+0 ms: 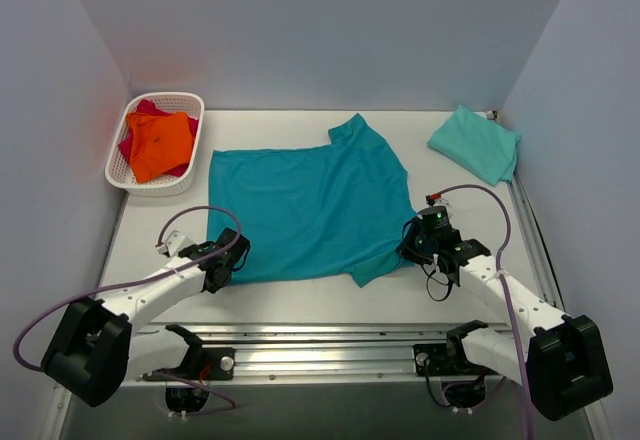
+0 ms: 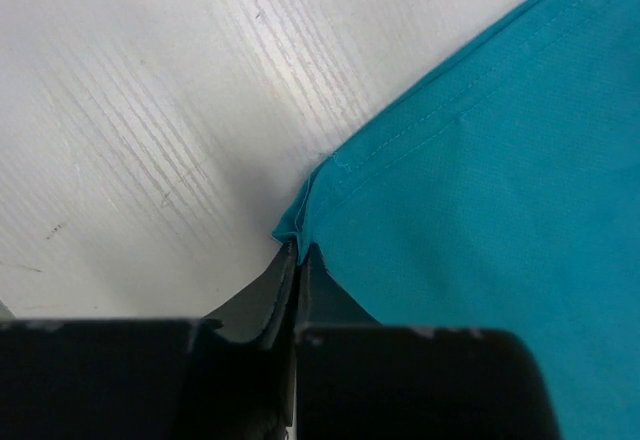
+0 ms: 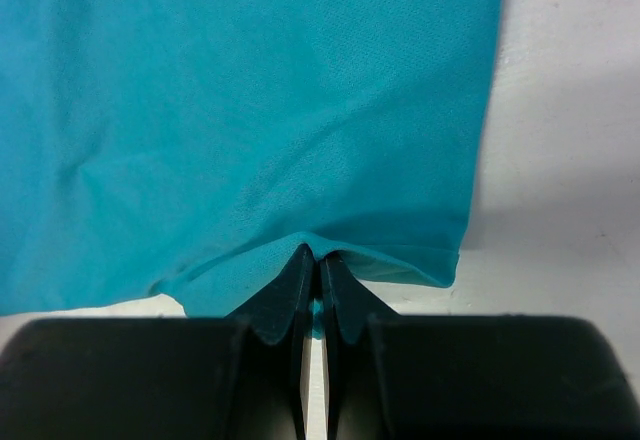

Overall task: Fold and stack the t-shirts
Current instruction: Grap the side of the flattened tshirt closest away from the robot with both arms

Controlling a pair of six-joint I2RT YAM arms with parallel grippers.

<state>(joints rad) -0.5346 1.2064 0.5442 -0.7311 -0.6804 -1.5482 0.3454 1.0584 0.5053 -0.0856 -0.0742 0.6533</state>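
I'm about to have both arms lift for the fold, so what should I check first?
1. Left gripper shut on teal shirt corner: ok.
2. Right gripper shut on its near right edge: ok.
3. Shirt spread flat on the table: ok.
4. Both cloth layers caught in each grip: cannot tell.
5. Mint shirt apart from the teal one: ok.
6. Basket off the teal shirt: ok, but close.

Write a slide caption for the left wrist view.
Left gripper shut on a corner of the teal t-shirt on the table.
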